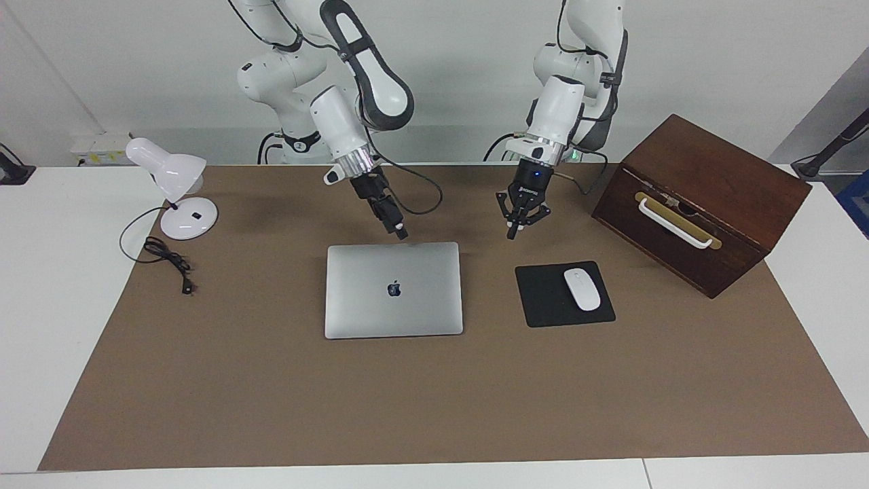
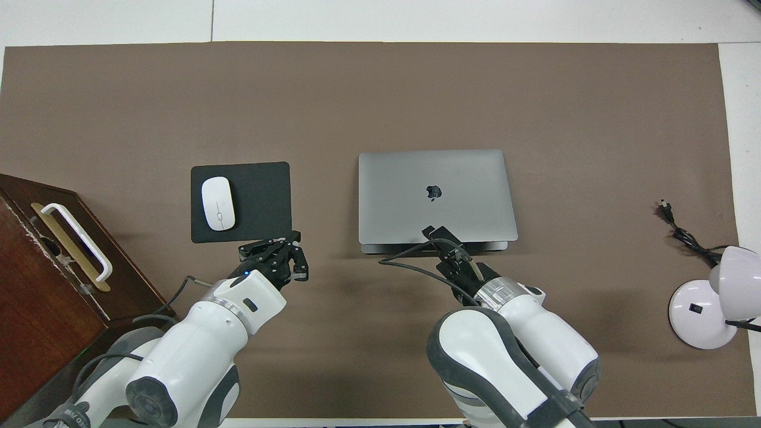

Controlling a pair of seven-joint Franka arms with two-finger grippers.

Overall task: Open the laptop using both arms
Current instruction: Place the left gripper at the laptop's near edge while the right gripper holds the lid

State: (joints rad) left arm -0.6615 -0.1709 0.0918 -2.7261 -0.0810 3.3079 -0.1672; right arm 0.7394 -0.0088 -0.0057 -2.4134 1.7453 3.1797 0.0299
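Facing view: the closed thin silver-grey laptop (image 1: 394, 290) lies at centre frame on the brown-covered tabletop (image 1: 271, 407). My right end effector (image 1: 402, 235), whose state I cannot tell, hangs at its upper edge. My left end effector (image 1: 511, 236) is closed, empty, right of it.

Overhead view: the laptop (image 2: 436, 196) sits centre, my right end effector (image 2: 429, 229) over its lower edge, my left end effector (image 2: 299, 257) closed, lower left.

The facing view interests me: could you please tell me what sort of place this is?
Probably a lab desk mock-up: a closed laptop, a mouse on its pad and a desk lamp, with two robot arms.
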